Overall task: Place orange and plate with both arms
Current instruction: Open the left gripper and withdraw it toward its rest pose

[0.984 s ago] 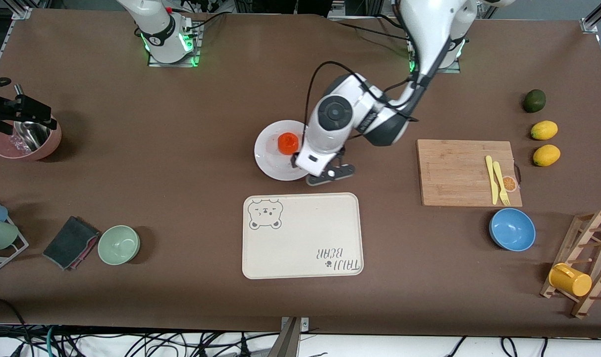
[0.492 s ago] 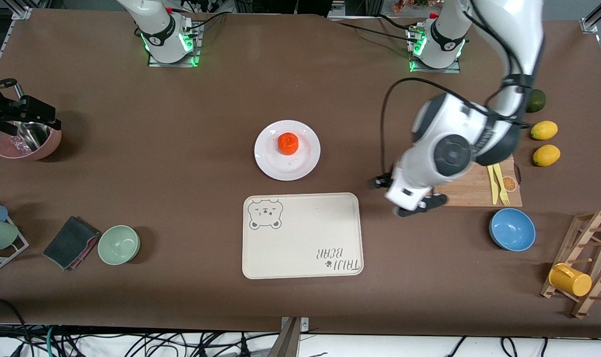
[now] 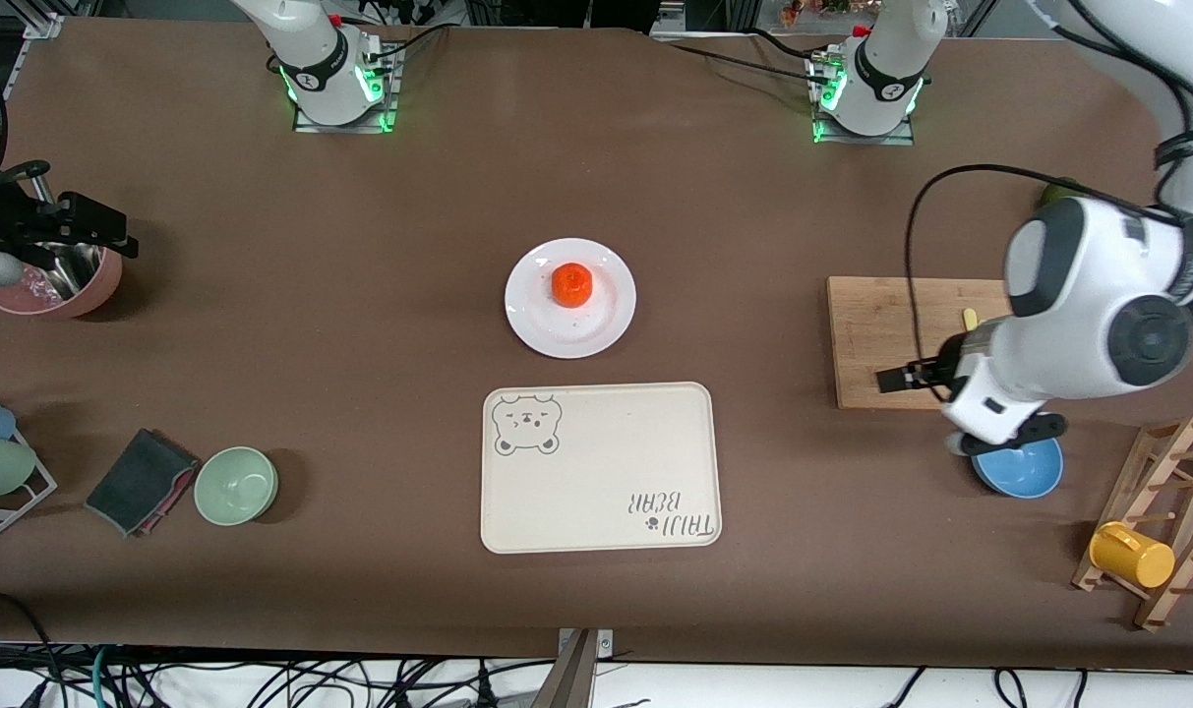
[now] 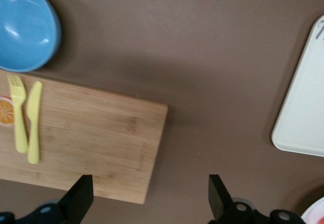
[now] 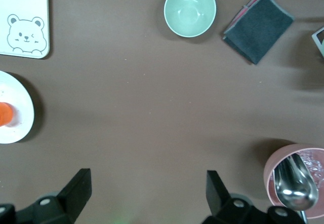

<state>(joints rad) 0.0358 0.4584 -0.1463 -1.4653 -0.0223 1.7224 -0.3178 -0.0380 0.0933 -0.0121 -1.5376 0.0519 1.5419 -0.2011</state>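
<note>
The orange (image 3: 571, 283) sits on the white plate (image 3: 576, 331) in the middle of the table, just farther from the front camera than the bear-print tray (image 3: 596, 472). My left gripper (image 3: 960, 405) is open and empty over the cutting board's near corner and the blue bowl; its wrist view shows the open gripper (image 4: 148, 201) above the board's corner. My right gripper (image 3: 50, 218) is open and empty, waiting over the pink bowl at the right arm's end; the right wrist view shows the open gripper (image 5: 147, 193), the plate's edge (image 5: 17, 127) and the orange (image 5: 4, 113).
A wooden cutting board (image 3: 901, 339) with a yellow fork and knife (image 4: 25, 117), a blue bowl (image 3: 1024, 472), a rack with a yellow cup (image 3: 1132, 554). A pink bowl (image 3: 60, 285) with a spoon, a green bowl (image 3: 236, 484), a folded cloth (image 3: 139, 480).
My left arm has swung away from the plate toward its own end of the table, to over the cutting board's corner. The orange stays on the plate. The right gripper has barely shifted.
</note>
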